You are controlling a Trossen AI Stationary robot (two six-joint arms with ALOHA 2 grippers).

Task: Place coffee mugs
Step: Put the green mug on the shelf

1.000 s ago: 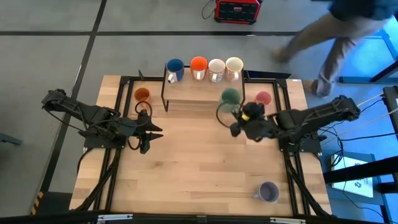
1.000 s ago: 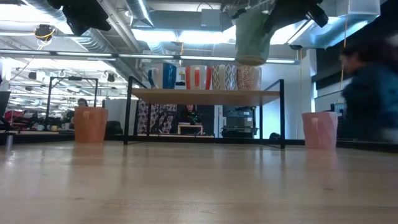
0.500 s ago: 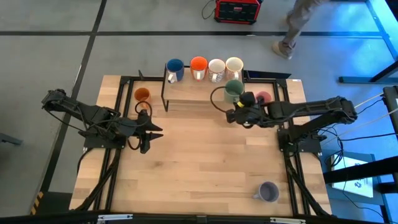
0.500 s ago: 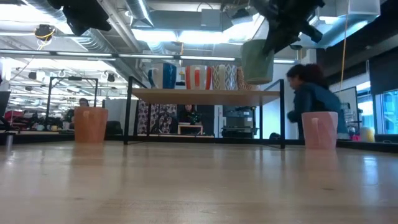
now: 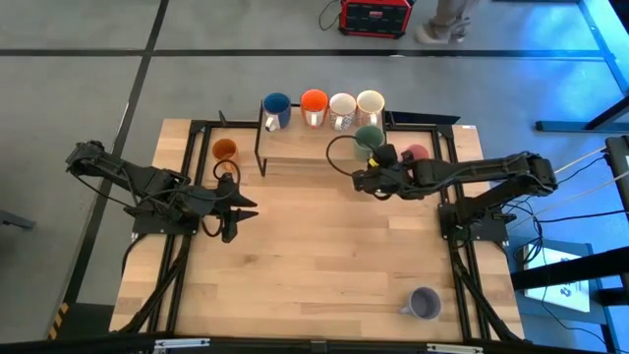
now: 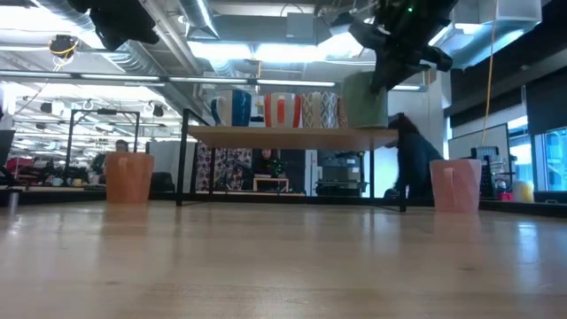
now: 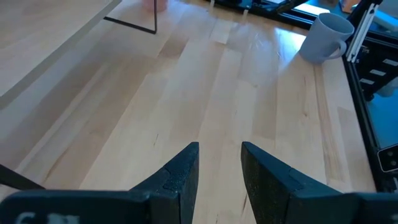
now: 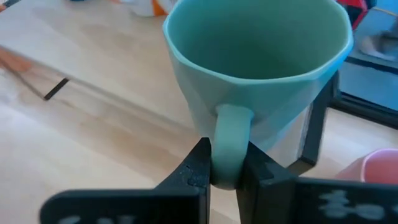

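Green mug (image 8: pixel 258 68) clamped by its handle in the right gripper (image 8: pixel 225 163), its base down on the shelf (image 5: pixel 305 147); left gripper (image 7: pixel 219 167) parted, idle over the table (image 7: pixel 205 93).

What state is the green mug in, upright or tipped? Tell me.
Upright. The right gripper clamps the handle of the green mug, its mouth up and its base level at the shelf in the low view.

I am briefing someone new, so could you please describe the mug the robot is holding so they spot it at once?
Find the raised wooden shelf at the table's far edge, with four mugs along its back. At its right end, the right claw grips a glossy green ceramic mug by its handle: the only green one, and the only one held.
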